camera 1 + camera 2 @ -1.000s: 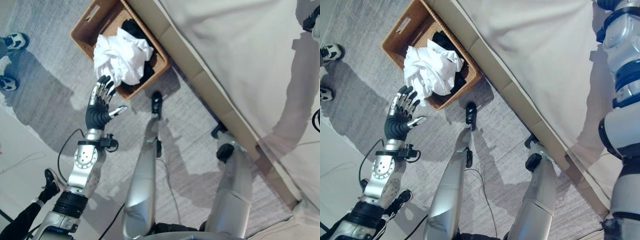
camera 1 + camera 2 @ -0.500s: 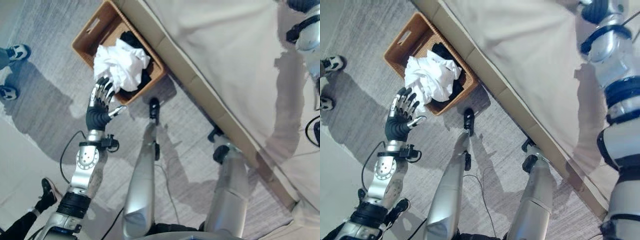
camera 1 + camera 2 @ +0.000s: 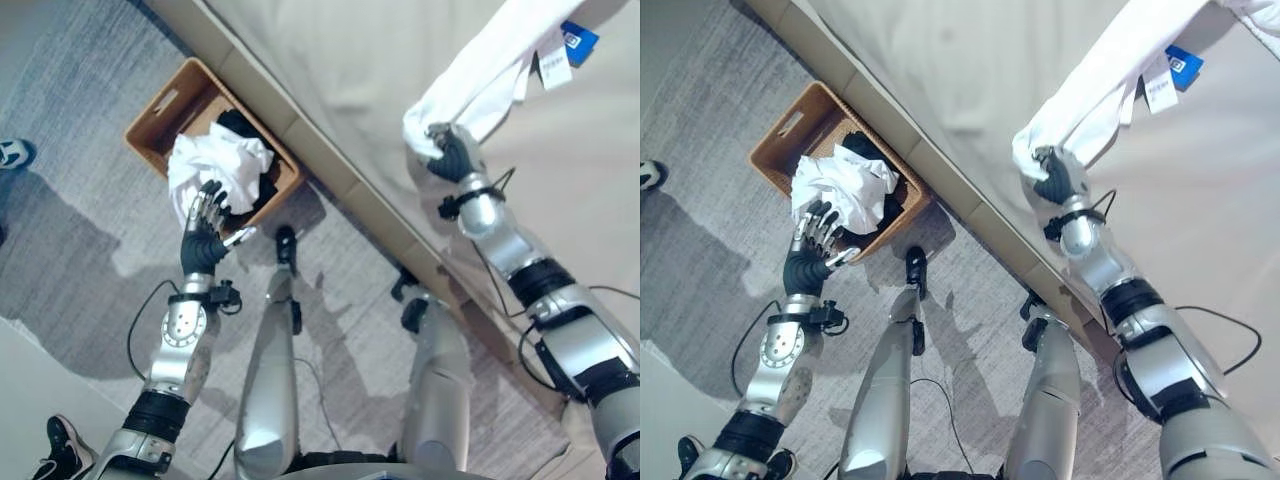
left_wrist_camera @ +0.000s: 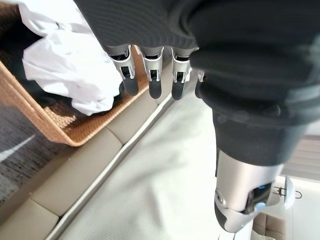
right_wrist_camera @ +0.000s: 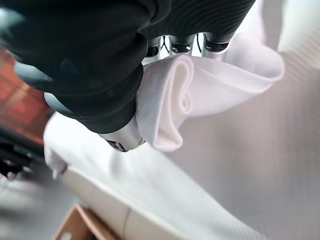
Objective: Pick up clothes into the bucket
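Grey carpet (image 3: 90, 260) covers the floor, crossed by soft shadows. A bed with a beige frame (image 3: 340, 190) and cream sheet (image 3: 340, 70) runs diagonally. A person's shoe (image 3: 12, 152) stands at the carpet's edge.

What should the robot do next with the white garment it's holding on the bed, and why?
Probably lift the white garment off the bed and swing it toward the wicker basket. The right hand is shut on a bunched end of it, while the rest trails across the bed. The basket, on the floor beside the bed, holds clothes; the left hand hangs open near its rim.
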Available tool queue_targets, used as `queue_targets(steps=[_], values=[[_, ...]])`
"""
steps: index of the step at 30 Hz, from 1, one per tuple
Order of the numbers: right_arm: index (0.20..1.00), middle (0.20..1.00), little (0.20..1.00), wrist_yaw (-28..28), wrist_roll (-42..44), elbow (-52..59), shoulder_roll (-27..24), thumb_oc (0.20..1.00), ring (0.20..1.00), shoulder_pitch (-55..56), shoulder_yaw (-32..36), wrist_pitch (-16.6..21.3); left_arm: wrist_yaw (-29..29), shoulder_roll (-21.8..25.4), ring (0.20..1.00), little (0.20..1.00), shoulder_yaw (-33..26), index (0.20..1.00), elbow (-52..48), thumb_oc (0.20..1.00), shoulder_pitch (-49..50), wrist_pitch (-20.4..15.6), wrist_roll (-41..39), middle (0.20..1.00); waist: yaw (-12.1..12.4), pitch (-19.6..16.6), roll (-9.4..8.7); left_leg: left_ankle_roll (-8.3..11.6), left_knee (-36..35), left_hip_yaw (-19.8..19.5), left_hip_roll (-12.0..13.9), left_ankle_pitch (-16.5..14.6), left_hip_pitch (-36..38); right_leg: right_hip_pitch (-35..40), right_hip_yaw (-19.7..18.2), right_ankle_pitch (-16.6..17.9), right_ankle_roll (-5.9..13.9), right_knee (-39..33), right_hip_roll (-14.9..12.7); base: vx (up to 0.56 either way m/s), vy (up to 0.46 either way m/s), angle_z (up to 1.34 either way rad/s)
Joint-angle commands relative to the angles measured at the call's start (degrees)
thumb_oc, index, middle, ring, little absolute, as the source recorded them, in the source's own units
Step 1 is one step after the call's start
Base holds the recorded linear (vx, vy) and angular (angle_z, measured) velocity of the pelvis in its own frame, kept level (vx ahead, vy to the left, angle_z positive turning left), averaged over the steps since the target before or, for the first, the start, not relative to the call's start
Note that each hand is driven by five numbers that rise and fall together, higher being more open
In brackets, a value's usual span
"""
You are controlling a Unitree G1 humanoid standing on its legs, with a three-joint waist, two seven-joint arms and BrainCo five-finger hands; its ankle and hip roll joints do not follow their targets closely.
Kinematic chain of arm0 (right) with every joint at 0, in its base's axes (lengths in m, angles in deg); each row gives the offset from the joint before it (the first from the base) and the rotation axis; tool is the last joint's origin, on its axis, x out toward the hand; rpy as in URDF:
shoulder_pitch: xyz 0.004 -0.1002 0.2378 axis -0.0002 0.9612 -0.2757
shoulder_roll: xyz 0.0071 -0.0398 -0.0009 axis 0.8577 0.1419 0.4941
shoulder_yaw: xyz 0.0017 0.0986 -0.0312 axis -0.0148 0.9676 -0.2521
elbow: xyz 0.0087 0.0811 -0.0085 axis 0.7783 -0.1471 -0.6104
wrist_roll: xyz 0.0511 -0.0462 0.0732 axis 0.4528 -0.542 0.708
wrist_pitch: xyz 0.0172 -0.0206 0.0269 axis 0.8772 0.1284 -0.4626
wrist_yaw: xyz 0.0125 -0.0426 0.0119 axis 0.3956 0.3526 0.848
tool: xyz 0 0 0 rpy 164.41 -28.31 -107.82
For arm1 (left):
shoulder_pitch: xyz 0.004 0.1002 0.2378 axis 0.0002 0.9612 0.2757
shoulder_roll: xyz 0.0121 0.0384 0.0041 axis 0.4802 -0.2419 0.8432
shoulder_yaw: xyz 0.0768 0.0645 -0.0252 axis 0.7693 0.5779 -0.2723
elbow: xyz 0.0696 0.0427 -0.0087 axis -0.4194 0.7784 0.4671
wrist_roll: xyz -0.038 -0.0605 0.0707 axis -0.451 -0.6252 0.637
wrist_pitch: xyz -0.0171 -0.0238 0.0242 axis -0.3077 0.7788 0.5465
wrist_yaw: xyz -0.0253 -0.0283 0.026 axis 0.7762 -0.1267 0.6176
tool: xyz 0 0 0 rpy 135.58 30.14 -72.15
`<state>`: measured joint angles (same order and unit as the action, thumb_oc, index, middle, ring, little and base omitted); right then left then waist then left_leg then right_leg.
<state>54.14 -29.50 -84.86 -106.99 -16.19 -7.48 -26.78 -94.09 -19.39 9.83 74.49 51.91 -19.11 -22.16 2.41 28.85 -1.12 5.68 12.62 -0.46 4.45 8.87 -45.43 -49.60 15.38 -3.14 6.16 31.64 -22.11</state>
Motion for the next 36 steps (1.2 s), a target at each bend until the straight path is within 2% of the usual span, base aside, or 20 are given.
queue_targets(steps=[1, 6, 8, 9, 11, 13, 15, 18, 23, 24, 25, 26, 28, 32, 33, 36], values=[[0.2, 0.2, 0.2, -0.64, -1.8, 0.33, 0.67, 0.2, 0.2, -0.03, -0.71, 3.21, -0.11, 0.78, 1.0, 1.0, -0.87, 1.0, -1.84, 1.0, 1.63, -2.17, 1.85, 1.0, 0.68, 0.27, -1.37, 0.08, 1.32, 2.04, 0.21, -4.53, 3.18, 0.61, -3.07, 8.8, 4.9, -3.32, -0.42, 0.0, 0.0, 0.0], [0.2, 0.2, 0.2, -2.28, -1.44, 2.18, 3.3, 0.2, 0.2, 5.42, -1.05, 4.17, -0.27, 0.15, 1.0, 1.0, -0.05, 1.0, -0.92, 1.0, 1.9, -1.77, 2.74, 1.0, 0.5, 0.01, -2.22, -0.05, 1.06, 2.23, 0.43, -4.97, 6.59, 5.07, -1.99, 9.33, 5.15, -5.11, -0.47, 0.02, 0.038, -0.02], [0.2, 0.2, 0.2, -3.24, -0.6, 8.3, 3.25, 0.2, 0.2, 8.51, -0.72, 5.47, -1.11, -0.07, 1.0, 1.0, -0.06, 1.0, 0.77, 1.0, 1.88, -1.44, 4.29, 1.0, -0.1, -0.59, -3.29, -0.13, 0.47, 2.6, 0.85, -5.41, 9.8, 8.43, -1.78, 10.16, 5.43, -6.73, 0.05, 0.05, 0.016, -0.06], [0.2, 0.2, 0.2, -3.27, -0.6, 8.4, 3.21, 0.2, 0.2, 8.6, -0.67, 5.42, -1.13, -0.08, 1.0, 1.0, -0.01, 1.0, 0.77, 1.0, 1.89, -1.45, 4.31, 1.0, -0.05, -0.5, -3.25, -0.13, 0.41, 2.59, 0.87, -5.4, 9.96, 8.62, -1.74, 10.19, 5.43, -6.82, 0.08, 0.04, 0.008, -0.07], [0.2, 0.2, 0.2, -3.12, 2.76, 17.07, 2.6, 0.2, 0.2, 12.71, 3.12, 7.52, -3.58, 0.02, 1.0, 1.0, 0.22, 1.0, 2.33, 1.0, 1.76, -0.96, 8.19, 1.0, -1.16, -1.6, -4.47, -0.27, -0.6, 2.98, 1.28, -5.75, 13.86, 12.91, -1.16, 11.41, 5.97, -9.08, 0.46, 0.08, 0.018, -0.1], [0.2, 0.2, 0.2, -3.44, 3.42, 19.08, 2.53, 0.2, 0.2, 14.0, 4.08, 8.05, -3.87, -0.05, 1.0, 1.0, 0.64, 1.0, 3.0, 1.0, 1.64, -0.81, 9.12, 1.0, -1.32, -1.95, -4.7, -0.34, -1.15, 3.02, 1.43, -5.84, 15.4, 14.39, -0.93, 11.7, 6.11, -9.89, 0.51, 0.08, 0.004, -0.05], [0.2, 0.2, 0.2, -3.63, 5.74, 27.02, 1.43, 0.2, 0.2, 15.89, 7.85, 10.02, -5.21, 0.6, 1.0, 1.0, 1.99, 1.0, 4.17, 1.0, 1.24, -0.33, 14.17, 1.0, -2.01, -3.39, -5.5, -0.35, -2.78, 3.3, 1.56, -5.86, 19.21, 18.79, -0.25, 12.52, 6.55, -12.24, 0.64, 0.11, 0.016, -0.06], [0.2, 0.2, 0.2, -4.26, 7.51, 29.39, 0.38, 0.2, 0.2, 16.35, 9.71, 10.59, -4.78, 0.67, 1.0, 1.0, 2.9, 1.0, 4.45, 1.0, 1.27, 0.09, 15.35, 1.0, -2.12, -4.23, -5.96, -0.33, -3.94, 3.52, 1.69, -5.86, 21.81, 21.86, 0.36, 12.45, 6.56, -13.93, 0.98, 0.09, 0.017, -0.07], [0.2, 0.2, 0.2, -9.95, 14.35, 36.24, -3.86, 0.2, 0.2, 16.89, 11.5, 12.14, -3.56, 1.26, 1.0, 1.0, 4.09, 1.0, 6.77, 1.0, 1.49, 1.15, 18.91, 1.0, -3.09, -7.78, -7.17, -0.27, -5.2, 3.91, 2.11, -6.14, 26.48, 27.84, 0.88, 13.11, 6.72, -17.75, 1.73, 0.09, 0.018, 0.0], [0.2, 0.2, 0.2, -12.01, 17.18, 38.23, -5.21, 0.2, 0.2, 17.14, 11.77, 12.42, -3.12, 1.6, 1.0, 1.0, 4.16, 1.0, 6.99, 1.0, 1.71, 1.35, 19.98, 1.0, -3.4, -9.37, -7.52, -0.23, -5.49, 4.41, 2.5, -6.88, 28.61, 30.03, 0.99, 12.82, 6.85, -18.87, 2.21, 0.1, 0.023, 0.01], [0.2, 0.2, 0.2, -12.06, 17.23, 38.27, -5.24, 0.2, 0.2, 17.15, 11.84, 12.4, -3.13, 1.6, 1.0, 1.0, 4.18, 1.0, 6.98, 1.0, 1.67, 1.35, 20.0, 1.0, -3.45, -9.38, -7.55, -0.3, -5.66, 4.38, 2.4, -6.56, 28.53, 30.06, 1.07, 13.13, 6.81, -19.17, 2.15, 0.14, 0.025, -0.02], [0.2, 0.2, 0.2, -14.27, 21.66, 39.96, -6.96, 0.2, 0.2, 16.12, 12.05, 12.66, -2.73, 2.23, 1.0, 1.0, 4.54, 1.0, 7.35, 1.0, 1.67, 1.47, 21.29, 1.0, -3.67, -11.02, -7.98, -0.21, -6.07, 4.9, 2.7, -7.14, 30.71, 32.37, 0.9, 13.05, 7.04, -20.4, 2.7, 0.06, 0.017, -0.05], [0.2, 0.2, 0.2, -15.39, 23.91, 40.3, -7.12, 0.2, 0.2, 15.76, 12.21, 12.82, -2.4, 2.19, 1.0, 1.0, 4.68, 1.0, 7.72, 1.0, 1.69, 1.63, 21.22, 1.0, -3.89, -11.97, -8.21, -0.34, -6.75, 5.16, 2.59, -6.88, 31.65, 33.2, 0.81, 13.45, 7.09, -21.41, 2.84, 0.08, 0.025, -0.16], [0.2, 0.2, 0.2, -18.04, 30.64, 40.06, -10.4, 0.2, 0.2, 10.45, 11.12, 11.84, -0.36, 2.49, 1.0, 1.0, 5.48, 1.0, 8.53, 1.0, 1.77, 1.83, 21.2, 1.0, -4.32, -15.5, -8.73, -0.23, -8.56, 6.84, 2.62, -7.18, 35.82, 37.28, 0.38, 14.06, 7.44, -24.54, 3.47, 0.09, 0.033, -0.19], [0.2, 0.2, 0.2, -18.68, 33.94, 39.0, -11.28, 0.2, 0.2, 7.98, 10.44, 11.03, 0.15, 2.73, 1.0, 1.0, 5.44, 1.0, 8.39, 1.0, 2.31, 1.9, 21.12, 1.0, -4.59, -17.56, -9.02, -0.19, -8.92, 7.7, 2.71, -7.53, 37.45, 38.75, 0.06, 14.04, 7.52, -25.9, 3.72, 0.09, 0.03, -0.23], [0.2, 0.2, 0.2, -20.02, 37.74, 38.52, -12.23, 0.2, 0.2, 4.94, 8.96, 9.98, 0.65, 2.64, 1.0, 1.0, 5.3, 1.0, 8.38, 1.0, 2.76, 2.3, 20.9, 1.0, -4.73, -19.23, -9.45, -0.1, -9.3, 8.66, 2.79, -7.95, 39.55, 40.62, -0.48, 14.54, 7.67, -27.14, 4.17, 0.09, 0.027, -0.25]])
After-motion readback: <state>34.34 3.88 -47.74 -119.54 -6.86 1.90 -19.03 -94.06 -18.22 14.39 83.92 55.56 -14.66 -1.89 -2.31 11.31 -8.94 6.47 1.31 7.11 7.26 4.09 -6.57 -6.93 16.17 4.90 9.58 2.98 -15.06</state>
